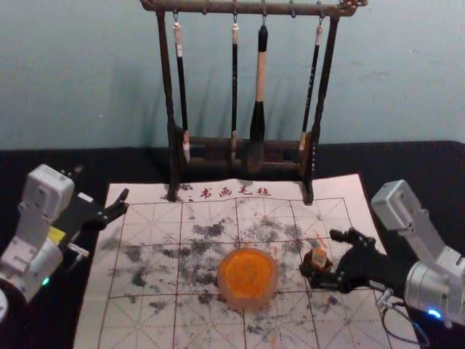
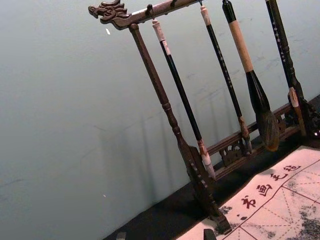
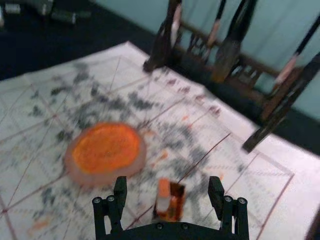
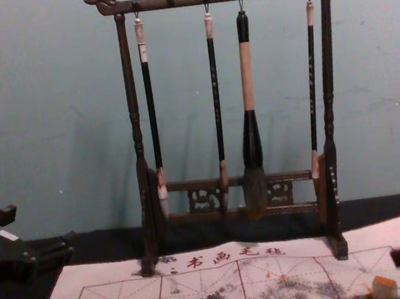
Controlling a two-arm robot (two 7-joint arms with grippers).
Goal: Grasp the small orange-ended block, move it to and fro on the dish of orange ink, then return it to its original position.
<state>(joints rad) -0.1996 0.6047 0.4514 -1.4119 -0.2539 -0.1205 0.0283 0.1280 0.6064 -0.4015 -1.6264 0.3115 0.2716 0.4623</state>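
One wall (image 1: pixel 407 80) backs the stained mat (image 1: pixel 218 327), right claw (image 1: pixel 322 255) seemingly around block (image 1: pixel 319 256).

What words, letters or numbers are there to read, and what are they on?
"书画毛毡": red writing along the far side of the mat.
Second brush from the left and rightmost brush: tiny pale writing on their handles, too small to read.
Pale label on the left arm: too small to read.
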